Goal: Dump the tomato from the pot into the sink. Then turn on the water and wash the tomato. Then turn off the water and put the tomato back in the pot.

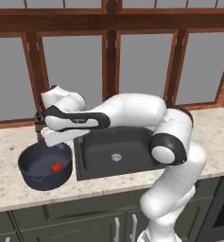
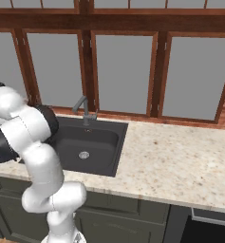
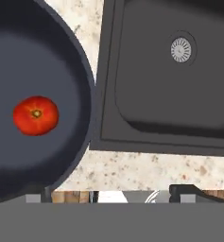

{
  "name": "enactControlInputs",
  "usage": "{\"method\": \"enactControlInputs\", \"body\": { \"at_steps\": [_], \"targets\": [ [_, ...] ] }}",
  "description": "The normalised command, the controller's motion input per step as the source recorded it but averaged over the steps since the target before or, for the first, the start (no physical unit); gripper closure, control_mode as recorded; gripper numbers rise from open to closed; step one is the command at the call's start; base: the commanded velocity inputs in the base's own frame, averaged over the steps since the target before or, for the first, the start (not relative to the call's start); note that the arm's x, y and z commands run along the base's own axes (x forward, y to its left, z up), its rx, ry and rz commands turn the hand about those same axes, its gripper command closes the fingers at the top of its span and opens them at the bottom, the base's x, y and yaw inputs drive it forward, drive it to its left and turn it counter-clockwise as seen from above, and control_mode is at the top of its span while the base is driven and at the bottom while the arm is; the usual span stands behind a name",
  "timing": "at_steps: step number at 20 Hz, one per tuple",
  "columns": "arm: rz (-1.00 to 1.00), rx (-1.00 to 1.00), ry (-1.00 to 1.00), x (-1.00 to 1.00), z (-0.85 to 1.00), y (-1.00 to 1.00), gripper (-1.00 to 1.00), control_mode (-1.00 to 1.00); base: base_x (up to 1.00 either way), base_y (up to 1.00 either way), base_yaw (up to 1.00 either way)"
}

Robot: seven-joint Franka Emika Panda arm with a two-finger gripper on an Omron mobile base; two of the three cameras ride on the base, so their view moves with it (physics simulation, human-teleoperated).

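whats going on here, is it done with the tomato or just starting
The white arm reaches left over the pot on the counter, and its gripper is open, holding nothing. The tomato lies inside the pot. The sink beside it holds nothing and no water runs. Whether this is the start or the end, one look can't tell.

Tomato [image 3: 36, 115] — bright red, small brownish stem spot. Pot [image 1: 45, 166] — dark blue-grey, inside and out. Sink [image 1: 114, 151] — matte black; drain [image 3: 181, 49] silver. Countertop [image 2: 180, 163] — beige, speckled stone pattern. Faucet [image 2: 85, 110] grey. Window frames [image 2: 156, 73] reddish-brown wood. Cabinets [image 1: 75, 220] dark grey-green.
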Motion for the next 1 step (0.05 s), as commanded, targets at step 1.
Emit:
{"method": "enactControlInputs", "body": {
  "at_steps": [1],
  "targets": [
    [0.05,0.25,-0.05,-0.31,0.83,-0.42,-1.00,-1.00,0.00,0.00,0.00]
  ]
}}
